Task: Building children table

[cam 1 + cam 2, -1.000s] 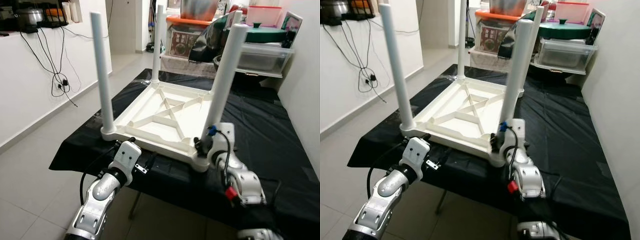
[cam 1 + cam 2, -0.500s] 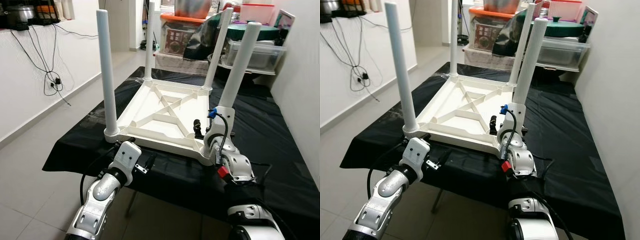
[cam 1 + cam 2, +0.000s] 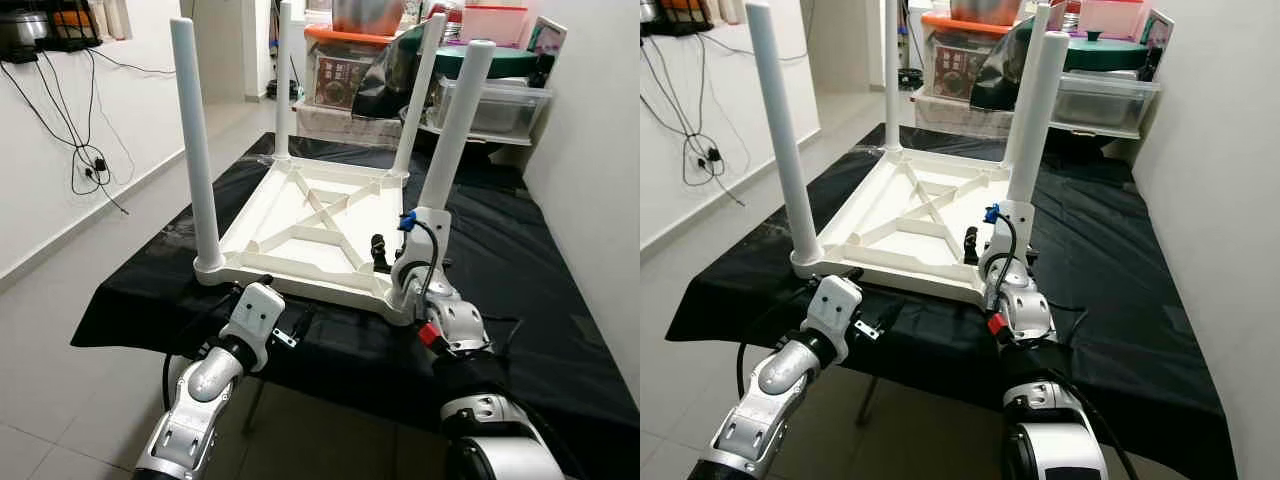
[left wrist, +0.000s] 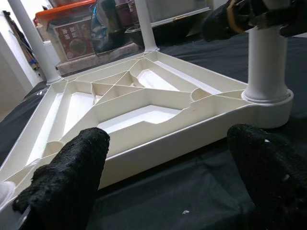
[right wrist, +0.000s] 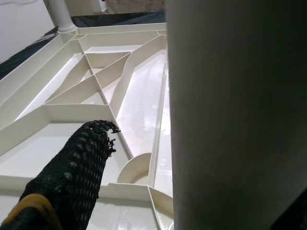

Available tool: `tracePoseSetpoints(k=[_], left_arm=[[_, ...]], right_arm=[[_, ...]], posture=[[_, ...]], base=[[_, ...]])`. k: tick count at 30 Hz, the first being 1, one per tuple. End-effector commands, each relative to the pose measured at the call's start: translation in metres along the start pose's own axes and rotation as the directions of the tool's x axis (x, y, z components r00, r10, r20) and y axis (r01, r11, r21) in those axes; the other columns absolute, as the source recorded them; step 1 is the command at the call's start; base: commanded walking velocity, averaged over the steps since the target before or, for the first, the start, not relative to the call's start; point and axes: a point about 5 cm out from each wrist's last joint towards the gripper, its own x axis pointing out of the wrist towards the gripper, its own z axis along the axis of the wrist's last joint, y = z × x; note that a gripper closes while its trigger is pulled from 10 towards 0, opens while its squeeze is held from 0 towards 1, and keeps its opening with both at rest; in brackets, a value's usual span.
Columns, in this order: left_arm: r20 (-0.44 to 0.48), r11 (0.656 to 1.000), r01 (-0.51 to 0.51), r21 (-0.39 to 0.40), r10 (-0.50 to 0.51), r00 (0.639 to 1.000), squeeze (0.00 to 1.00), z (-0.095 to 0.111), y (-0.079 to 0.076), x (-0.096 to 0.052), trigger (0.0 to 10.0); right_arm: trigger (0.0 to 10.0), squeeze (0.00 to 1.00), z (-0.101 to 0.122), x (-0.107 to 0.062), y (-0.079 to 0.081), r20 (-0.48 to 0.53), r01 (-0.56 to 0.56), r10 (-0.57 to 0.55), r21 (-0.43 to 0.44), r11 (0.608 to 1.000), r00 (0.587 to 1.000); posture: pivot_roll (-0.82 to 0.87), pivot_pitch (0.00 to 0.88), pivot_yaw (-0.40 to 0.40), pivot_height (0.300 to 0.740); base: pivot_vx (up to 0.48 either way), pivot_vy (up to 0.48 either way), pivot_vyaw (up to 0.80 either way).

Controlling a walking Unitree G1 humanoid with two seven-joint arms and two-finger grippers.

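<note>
4 legs already stand in the upside-down children table [image 3: 310, 225] on the black table [image 3: 520, 260]. Right tool [image 3: 385, 255] is open at the near-right leg [image 3: 450, 125]; left tool [image 4: 158, 187] spread open, just flipping left probably.

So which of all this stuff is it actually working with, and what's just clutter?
In use:
- upside-down white children's table, four legs up
- near right leg, with the right gripper at it
- left gripper, open before the table's edge

Just lying about:
- black cloth
- storage boxes
- wall cables
</note>
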Motion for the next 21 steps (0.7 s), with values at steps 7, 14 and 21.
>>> tracePoseSetpoints(k=[7, 14, 21], left_arm=[[-0.020, 1.000, 0.016, -0.001, -0.016, 1.000, 0.00, -0.006, -0.004, 0.000, 10.0], [-0.019, 1.000, 0.017, 0.004, -0.017, 1.000, 0.00, -0.006, -0.005, 0.000, 10.0], [-0.026, 1.000, 0.022, 0.005, -0.021, 0.999, 0.00, -0.009, -0.005, -0.001, 10.0]], right_arm=[[10.0, 0.00, 0.006, -0.003, 0.044, 0.048, -0.202, 0.203, -0.018, 0.979, 0.978], [10.0, 0.00, 0.003, -0.001, 0.043, 0.053, -0.184, 0.187, -0.053, 0.981, 0.981], [10.0, 0.00, -0.004, -0.005, -0.010, 0.055, -0.046, 0.051, -0.092, 0.995, 0.997]], posture=[[0.12, 0.000, -0.111, 0.740], [0.13, 0.000, -0.111, 0.740], [0.11, 0.000, -0.104, 0.740]], base=[[0.000, 0.000, 0.00], [0.000, 0.000, 0.00], [0.000, 0.000, 0.00]])
